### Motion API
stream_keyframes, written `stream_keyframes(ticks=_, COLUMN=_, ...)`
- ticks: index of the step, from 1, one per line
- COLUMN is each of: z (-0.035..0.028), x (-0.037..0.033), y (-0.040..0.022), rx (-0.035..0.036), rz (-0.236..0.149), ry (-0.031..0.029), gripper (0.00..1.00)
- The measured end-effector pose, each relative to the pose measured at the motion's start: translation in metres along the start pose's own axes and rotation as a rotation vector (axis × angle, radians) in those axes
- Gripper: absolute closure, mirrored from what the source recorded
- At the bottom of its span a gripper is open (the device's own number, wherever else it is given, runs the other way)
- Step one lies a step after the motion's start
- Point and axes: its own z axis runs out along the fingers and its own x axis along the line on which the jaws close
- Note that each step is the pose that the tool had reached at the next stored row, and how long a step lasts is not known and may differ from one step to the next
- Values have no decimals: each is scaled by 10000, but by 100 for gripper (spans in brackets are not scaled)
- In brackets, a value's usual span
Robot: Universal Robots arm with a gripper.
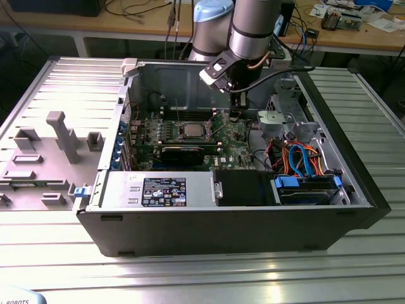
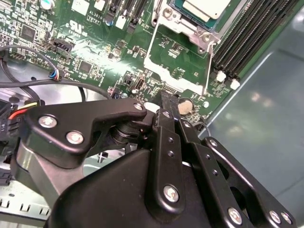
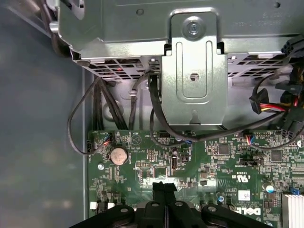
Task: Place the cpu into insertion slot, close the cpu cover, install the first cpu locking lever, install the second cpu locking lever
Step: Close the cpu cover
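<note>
The cpu point(image 1: 190, 131) point(image 2: 204, 7), a flat silvery square, sits in the insertion slot point(image 2: 186, 24) on the green motherboard point(image 1: 234, 136). The cpu cover point(image 2: 156, 66), a thin silvery frame with a large window, is swung open away from the slot toward my gripper. My gripper point(image 1: 234, 116) point(image 2: 167, 97) point(image 3: 164, 186) hangs low over the board on the exterior view's right of the slot. It is shut with nothing in it, and its tip is close to the cover's free edge. Thin lever rods point(image 1: 179, 117) stand up beside the slot.
The board lies inside an open black computer case point(image 1: 354, 158). A metal drive cage point(image 3: 192, 71) with black cables point(image 3: 156, 109) lies beyond the gripper. Memory slots point(image 2: 247, 42) flank the cpu. A coin battery point(image 3: 118, 155) sits near the gripper tip. A grey fixture plate point(image 1: 57, 139) lies outside the case.
</note>
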Motion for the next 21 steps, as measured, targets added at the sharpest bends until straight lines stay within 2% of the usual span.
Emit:
stream_keyframes(ticks=5, z=102, x=-8, y=15, rx=32, rz=4, ry=1, gripper=89)
stream_keyframes(ticks=7, z=120, x=-9, y=15, rx=32, rz=1, ry=1, gripper=89)
stream_keyframes(ticks=12, z=127, x=-10, y=4, rx=33, rz=-3, ry=1, gripper=89)
stream_keyframes(ticks=21, z=126, x=-11, y=-80, rx=33, rz=-4, ry=13, gripper=89)
